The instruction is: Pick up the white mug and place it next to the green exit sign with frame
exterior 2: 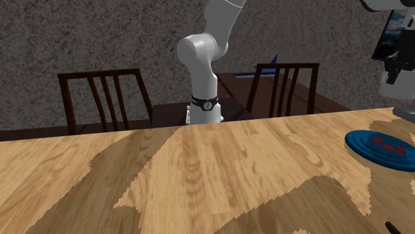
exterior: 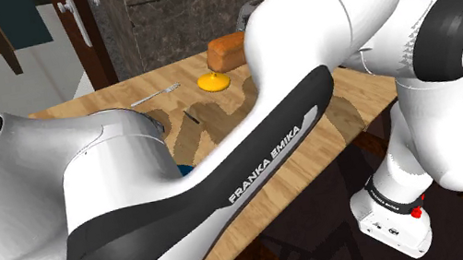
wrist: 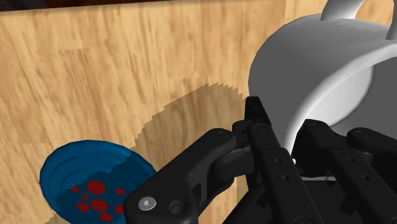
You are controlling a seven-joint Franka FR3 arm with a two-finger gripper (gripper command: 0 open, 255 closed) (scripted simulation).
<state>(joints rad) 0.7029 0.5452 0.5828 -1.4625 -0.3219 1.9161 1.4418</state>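
**Carrying the white mug to the sign**

Tool point(wrist: 287, 125) clenched on the white mug point(wrist: 318, 63), apparently aloft near the table's point(wrist: 95, 76) stand-side edge, beside the blue plate point(wrist: 95, 184). Carry level, move slowly, set down gently. Mug handle cut off; arm point(exterior: 224, 153) masking much of the table, so sign's spot unclear.

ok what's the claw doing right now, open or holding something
Claw: closed, holding the white mug.
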